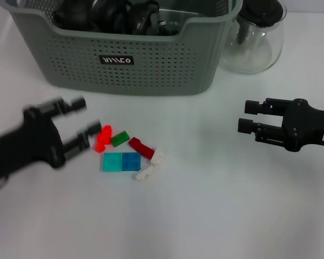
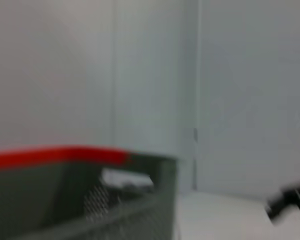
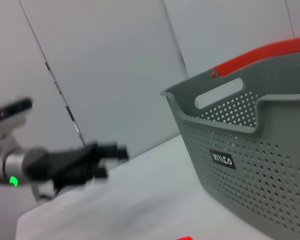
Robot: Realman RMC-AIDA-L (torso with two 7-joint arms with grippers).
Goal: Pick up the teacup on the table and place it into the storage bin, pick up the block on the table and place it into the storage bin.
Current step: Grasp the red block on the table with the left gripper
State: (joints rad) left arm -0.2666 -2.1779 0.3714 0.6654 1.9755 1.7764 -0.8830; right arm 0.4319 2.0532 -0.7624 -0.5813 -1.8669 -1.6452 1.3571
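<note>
Up at the far edge of the white table (image 1: pixel 232 216) I've got the storage bin (image 1: pixel 129 65), the big grey-green perforated one with the black label, sitting left of centre with a bunch of dark stuff already piled inside, can't tell what exactly. Just beside its right end is the clear glass teapot (image 1: pixel 256 40) with a black lid. My left gripper (image 1: pixel 82 123) is over by the left edge of the table, fingers spread apart and holding nothing, tips well above the table over by the bricks. My right gripper (image 1: pixel 247 116) hangs near the right edge, well apart from everything, fingers also parted and empty. Then the small stuff: the blocks sit in a loose cluster in front of the bin, nearer the left side. Biggest is a teal block (image 1: pixel 121 161), flat on the table, with a dark red block (image 1: pixel 141 148) and a white block (image 1: pixel 149 165) on its right, a green block (image 1: pixel 120 138) behind it, and a bright red block (image 1: pixel 103 137) closest to my left fingertips. From the right wrist cam I see the bin's front wall and an orange-red strip along its far rim.
</note>
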